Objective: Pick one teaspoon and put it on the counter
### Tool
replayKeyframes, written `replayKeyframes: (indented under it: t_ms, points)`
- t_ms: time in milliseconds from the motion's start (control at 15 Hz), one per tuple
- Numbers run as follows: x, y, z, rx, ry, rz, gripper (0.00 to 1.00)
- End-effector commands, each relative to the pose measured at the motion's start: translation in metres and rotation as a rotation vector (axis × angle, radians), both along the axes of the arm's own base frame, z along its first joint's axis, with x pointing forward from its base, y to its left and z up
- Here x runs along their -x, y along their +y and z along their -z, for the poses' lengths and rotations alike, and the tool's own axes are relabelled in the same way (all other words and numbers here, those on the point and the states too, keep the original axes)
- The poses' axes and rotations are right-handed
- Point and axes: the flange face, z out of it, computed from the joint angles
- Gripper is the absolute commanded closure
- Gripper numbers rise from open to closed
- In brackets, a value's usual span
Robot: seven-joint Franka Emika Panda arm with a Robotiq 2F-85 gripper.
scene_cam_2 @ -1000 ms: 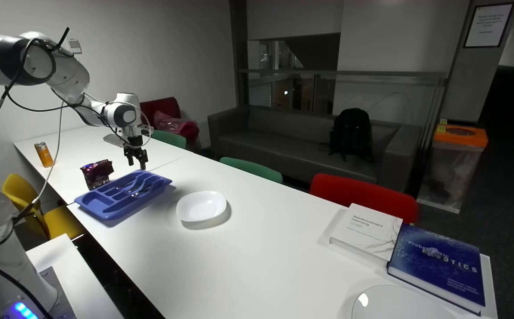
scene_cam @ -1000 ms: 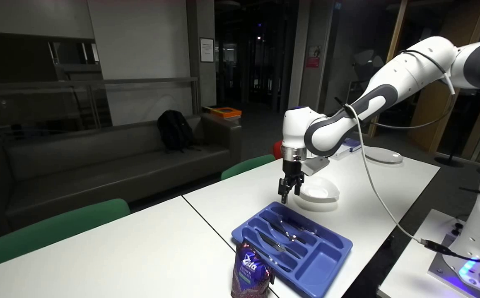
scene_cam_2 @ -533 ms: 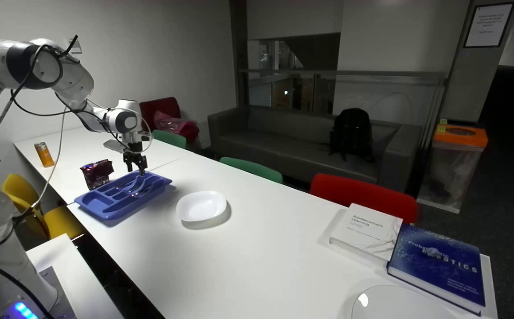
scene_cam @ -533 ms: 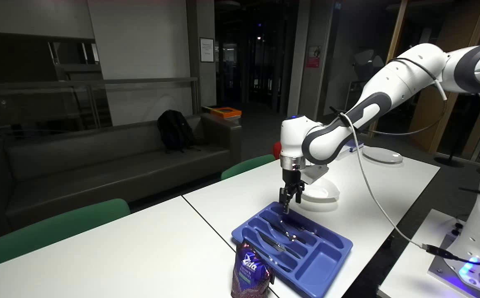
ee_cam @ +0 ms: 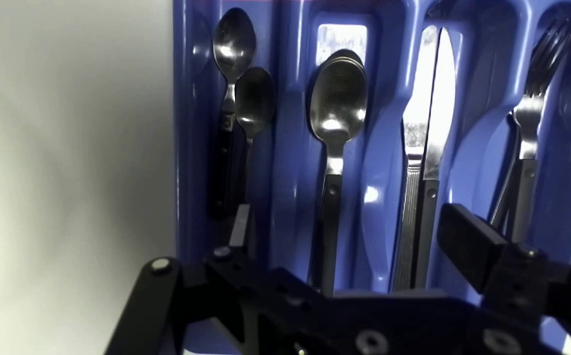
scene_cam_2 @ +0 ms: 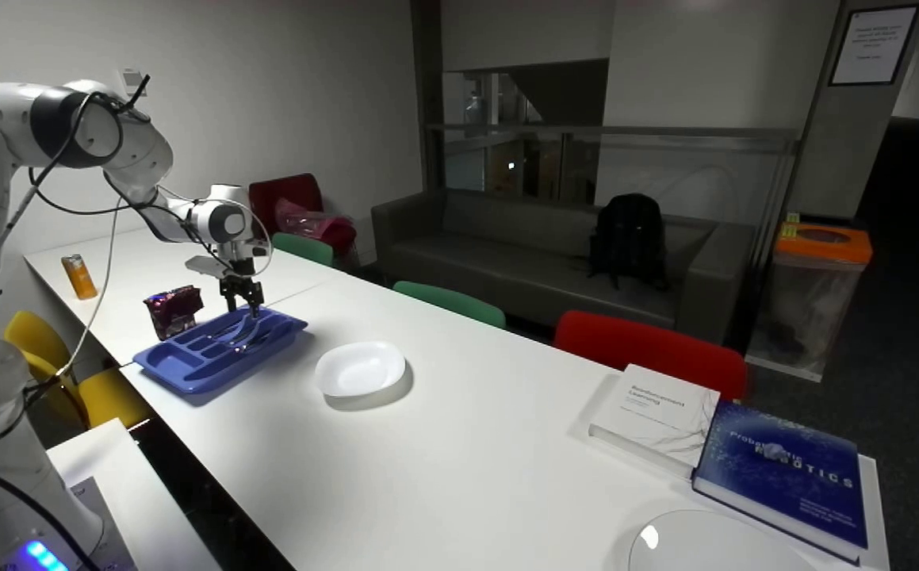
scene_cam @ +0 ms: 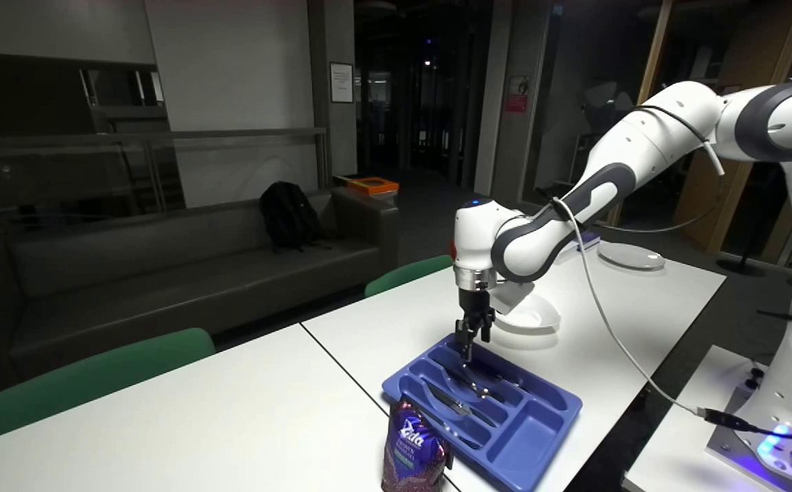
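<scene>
Blue and glossy, the cutlery tray [scene_cam: 529, 441] lies on the long white counter [scene_cam: 163, 410]; over its far end, as I see it in an exterior view, the robot's white arm [scene_cam: 642, 147] hangs its black gripper [ee_cam: 354, 229] downward, the fingers [ee_cam: 465, 241] spread wide with a broad gap between them.

The wrist view looks straight into the compartments; the outermost, at the left there, holds a black-handled teaspoon [ee_cam: 234, 47] and, just beside it, a thin-necked teaspoon [ee_cam: 255, 101] whose bowl sits lower in that view; both lie with their bowls turned away from the gripper; one finger hangs by the lower end of their handles, and whether it touches them I cannot tell; the opposite finger shows by the handles of the forks [ee_cam: 529, 113]; between the two come larger spoons [ee_cam: 338, 98] stacked in their own slot and a pair of knives [ee_cam: 443, 98] side by side in the next.

A dark purple packet [scene_cam: 413, 454] stands upright just beside the tray, though whether they touch is hidden from me; a white dish [scene_cam_2: 360, 369] sits near the tray's opposite side; an orange can [scene_cam_2: 78, 277] stands well apart from both, close to the counter's edge; toward one end a white book [scene_cam_2: 657, 412] and a blue book [scene_cam_2: 780, 472] lie next to each other, a white plate [scene_cam: 631, 256] near them; across the room a black backpack [scene_cam_2: 629, 238] rests on a grey couch [scene_cam_2: 522, 254].
</scene>
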Motion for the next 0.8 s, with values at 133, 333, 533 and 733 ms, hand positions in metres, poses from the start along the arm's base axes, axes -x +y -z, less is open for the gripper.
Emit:
replayKeyframes:
  t_ms: [133,333,533,733]
  points:
    - [-0.008,0.008,-0.001,0.021,-0.009,-0.034,0.00]
    - [-0.009,0.013,0.003,0.020,-0.001,-0.047,0.00]
    - [-0.010,0.018,0.011,0.018,0.010,-0.062,0.00]
    - [-0.010,0.024,0.020,0.018,0.011,-0.072,0.00]
